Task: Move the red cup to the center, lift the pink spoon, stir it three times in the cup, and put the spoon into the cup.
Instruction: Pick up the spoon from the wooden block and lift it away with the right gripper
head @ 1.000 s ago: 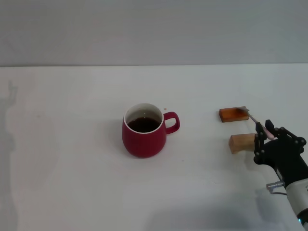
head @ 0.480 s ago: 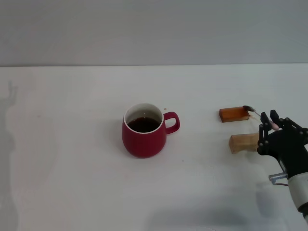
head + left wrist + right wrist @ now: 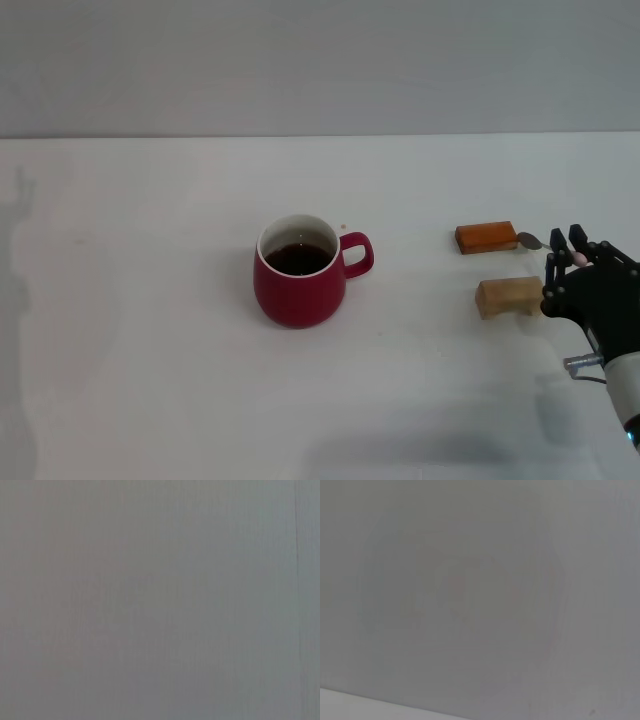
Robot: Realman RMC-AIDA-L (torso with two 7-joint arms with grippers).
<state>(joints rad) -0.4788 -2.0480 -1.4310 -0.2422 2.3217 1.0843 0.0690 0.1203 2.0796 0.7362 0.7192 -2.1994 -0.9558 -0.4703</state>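
The red cup [image 3: 300, 272] stands on the white table with dark liquid inside and its handle pointing right. Far to its right, my right gripper [image 3: 567, 246] is shut on the pink spoon [image 3: 530, 241]. The spoon's grey bowl sticks out to the left of the fingers, just right of the orange-brown block, and a bit of pink handle shows between the fingers. The left gripper is out of view. Both wrist views show only a plain grey surface.
Two small wooden blocks lie between the cup and the right gripper: an orange-brown block [image 3: 486, 237] farther back and a tan block [image 3: 508, 296] nearer. The white table [image 3: 150, 330] stretches wide to the left of the cup.
My right gripper has moved right, taking the spoon along. The spoon's bowl has slid off the orange-brown block. The cup has not moved.
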